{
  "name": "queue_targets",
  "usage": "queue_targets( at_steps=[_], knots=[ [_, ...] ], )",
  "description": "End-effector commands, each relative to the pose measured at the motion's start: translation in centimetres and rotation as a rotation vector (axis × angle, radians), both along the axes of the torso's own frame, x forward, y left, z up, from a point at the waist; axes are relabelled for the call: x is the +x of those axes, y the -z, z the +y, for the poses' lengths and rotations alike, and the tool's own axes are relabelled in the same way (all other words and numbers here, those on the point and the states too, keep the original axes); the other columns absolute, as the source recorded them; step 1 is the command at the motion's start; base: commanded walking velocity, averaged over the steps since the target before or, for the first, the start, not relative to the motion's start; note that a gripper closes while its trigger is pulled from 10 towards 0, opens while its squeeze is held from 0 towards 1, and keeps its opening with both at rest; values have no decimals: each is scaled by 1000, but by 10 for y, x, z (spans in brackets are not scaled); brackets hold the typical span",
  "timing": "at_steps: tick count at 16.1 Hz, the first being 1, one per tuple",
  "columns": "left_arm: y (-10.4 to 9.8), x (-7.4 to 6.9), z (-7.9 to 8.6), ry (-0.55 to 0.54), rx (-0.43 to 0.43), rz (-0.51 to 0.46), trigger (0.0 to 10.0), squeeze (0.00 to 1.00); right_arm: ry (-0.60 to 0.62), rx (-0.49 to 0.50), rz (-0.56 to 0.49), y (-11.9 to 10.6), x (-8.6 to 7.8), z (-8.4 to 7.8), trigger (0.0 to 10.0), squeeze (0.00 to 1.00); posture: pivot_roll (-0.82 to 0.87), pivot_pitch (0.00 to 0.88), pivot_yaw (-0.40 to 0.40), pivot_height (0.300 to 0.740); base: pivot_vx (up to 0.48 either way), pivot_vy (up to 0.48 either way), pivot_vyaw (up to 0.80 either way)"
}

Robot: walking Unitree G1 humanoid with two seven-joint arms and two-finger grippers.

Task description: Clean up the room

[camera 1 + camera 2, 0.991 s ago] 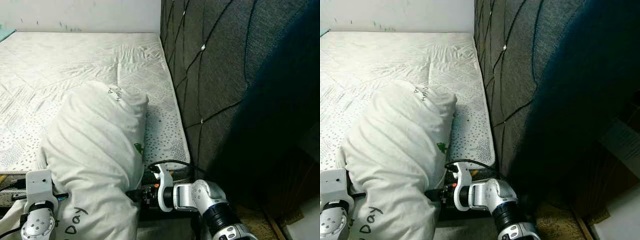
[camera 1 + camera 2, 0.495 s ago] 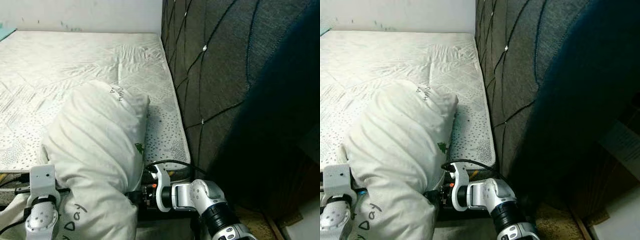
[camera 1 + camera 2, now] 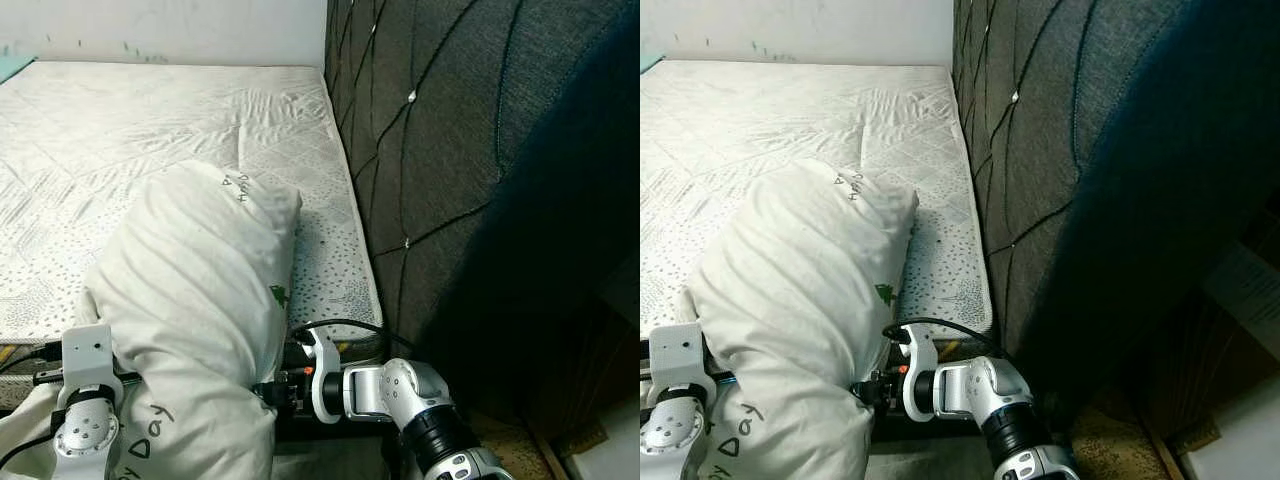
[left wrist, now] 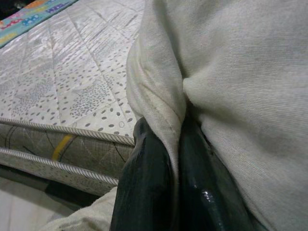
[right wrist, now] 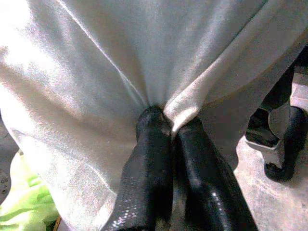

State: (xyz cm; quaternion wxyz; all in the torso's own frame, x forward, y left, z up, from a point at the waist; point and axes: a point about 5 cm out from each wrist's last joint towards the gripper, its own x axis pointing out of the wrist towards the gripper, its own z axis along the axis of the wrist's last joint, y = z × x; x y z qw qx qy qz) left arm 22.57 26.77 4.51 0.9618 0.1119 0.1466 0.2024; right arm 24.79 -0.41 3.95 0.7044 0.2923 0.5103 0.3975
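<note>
I see both end effectors, left (image 4: 166, 144) and right (image 5: 168, 126), clamped on the white pillow (image 3: 195, 300) at lower left, over the mattress (image 3: 150, 130) edge.

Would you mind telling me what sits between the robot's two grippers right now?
The white pillow lies between them, its far end resting on the mattress. The left gripper and right gripper each pinch its fabric from opposite sides, as the wrist views show.
</note>
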Motion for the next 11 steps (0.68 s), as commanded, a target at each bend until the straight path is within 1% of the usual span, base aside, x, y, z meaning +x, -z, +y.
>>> queue_targets(
  at_steps=[1, 2, 3, 5, 6, 7, 9, 10, 11],
  knots=[
    [1, 13, -24, 96, -39, -12, 0, 0, -68, 142, 15, -17, -13, 43, 0, 0, -47, 0, -52, 570, 0, 0, 0],
    [1, 13, -25, 96, -41, -13, 0, 0, -33, 141, -17, -18, -7, 41, 0, 0, -45, 0, -52, 570, 0, 0, 0],
    [-2, 15, -24, 97, -37, -33, 0, 0, 42, 111, -136, -22, 8, 33, 0, 0, -45, 0, -52, 570, 0, 0, 0],
    [-9, 19, -26, 97, -30, -75, 0, 0, 74, 54, -308, -29, 22, 26, 0, 0, -47, 0, -47, 570, 0, 0, 0],
    [-16, 23, -30, 99, -26, -112, 0, 0, 100, 24, -453, -41, 34, 18, 0, 0, -47, 0, -47, 570, 0, 0, 0],
    [-21, 25, -34, 107, -29, -140, 0, 0, 110, -4, -557, -49, 42, 13, 0, 0, -48, 0, -44, 570, 0, 0, 0],
    [-32, 27, -42, 131, -26, -197, 0, 0, 193, -10, -700, -66, 54, 2, 0, 0, -46, 0, -42, 570, 0, 0, 0],
    [-40, 25, -48, 156, -20, -238, 0, 0, 248, -28, -809, -77, 60, -8, 0, 0, -44, 0, -39, 570, 0, 0, 0],
    [-46, 22, -52, 166, -14, -271, 0, 0, 316, -44, -880, -85, 64, -19, 0, 0, -43, 0, -36, 570, 0, 0, 0]
  ],
)
